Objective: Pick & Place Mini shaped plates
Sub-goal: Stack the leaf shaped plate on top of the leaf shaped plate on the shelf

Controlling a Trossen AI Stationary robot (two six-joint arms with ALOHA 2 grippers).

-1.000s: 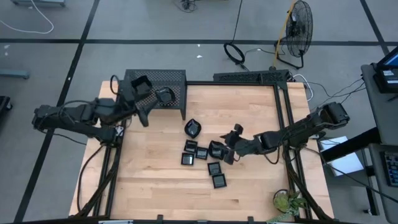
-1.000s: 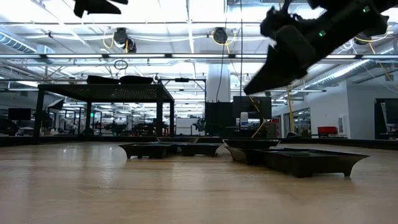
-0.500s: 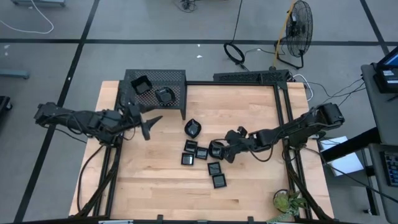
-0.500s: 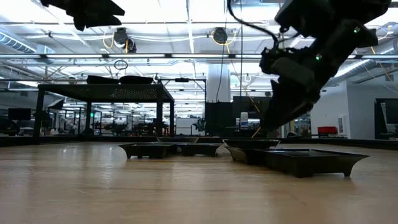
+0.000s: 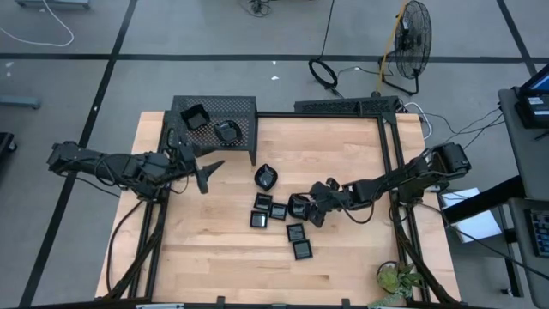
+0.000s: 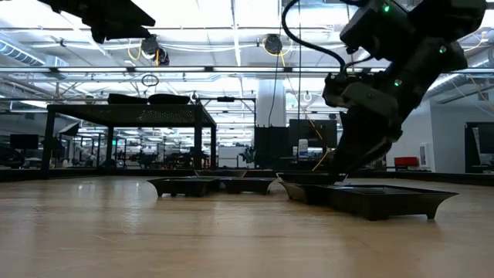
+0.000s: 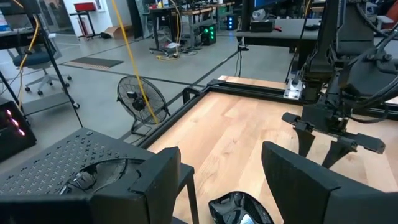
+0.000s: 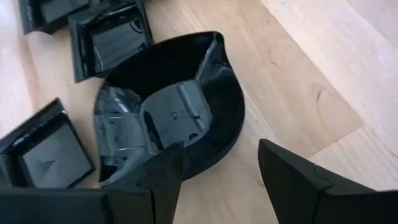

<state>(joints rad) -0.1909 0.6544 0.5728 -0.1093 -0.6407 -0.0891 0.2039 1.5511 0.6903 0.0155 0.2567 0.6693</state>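
Left hand point(image 5: 208, 169) hangs open and empty above the counter's point(image 5: 206, 249) left part, just in front of the mesh rack point(image 5: 232, 110), which carries two dishes point(image 5: 194, 118) on top. It is well apart from the loose plates; its wrist view shows, of these, only the leaf-like plate point(image 7: 239, 208), well below its fingers.

Mid-counter: mini shaped plates point(image 5: 279, 215) in a loose cluster, mostly small squares, with the leaf-like one at the far edge nearest the rack.

Right hand point(image 5: 314, 209) is low over the cluster's right edge, fingers point(image 8: 292, 180) spread, gripping nothing yet. The rounded leaf-like plate point(image 8: 171, 115) lies directly ahead of it, between and just beyond the fingertips, so the right arm is clearly nearer. Its long axis seems to run slantwise across the hand's reach. Judgement: next move is a short push forward and down so one finger goes inside the near rim.
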